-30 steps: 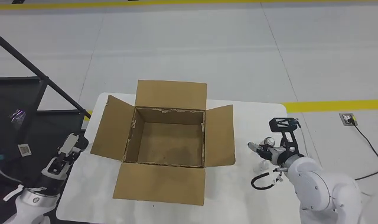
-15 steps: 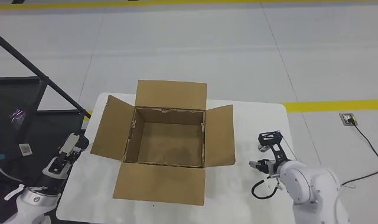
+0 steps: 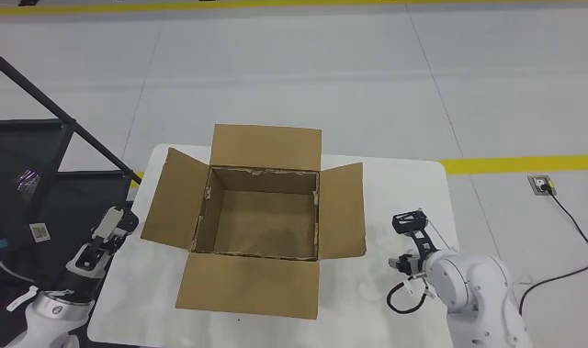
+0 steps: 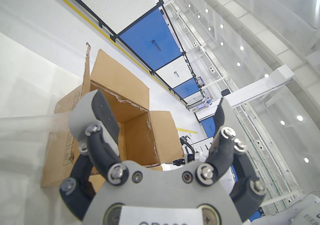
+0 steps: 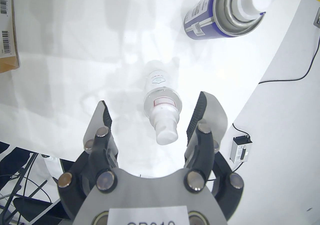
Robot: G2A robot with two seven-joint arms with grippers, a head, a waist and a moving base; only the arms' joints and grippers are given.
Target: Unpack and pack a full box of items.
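The right claw (image 5: 153,102) is released, its two fingers spread wide. In the top view it (image 3: 409,225) sits in the lower right of the frame, over the white table (image 3: 404,178). Below it a small spray bottle (image 5: 162,106) of clear plastic stands upright on the table (image 5: 75,23). Its white pump top is seen between the two fingers, and neither finger touches it. A little beyond the bottle, and apart from it, a blue aerosol can (image 5: 225,6) with a white cap also stands upright.

The left claw (image 4: 160,103) is likewise released and grips nothing. In the top view it (image 3: 110,225) is at the lower left, just beside the table's edge and near the box's side flap.

The cardboard box (image 3: 266,146) stands in the middle of the table, at the centre of the top view, with all four flaps folded outward. The left wrist view looks past its own fingers into the open box (image 4: 135,121), whose torn upper rim shows along the inner walls.

Farthest off, across the upper edge of the top view, a yellow line (image 3: 276,1) runs along the grey floor.
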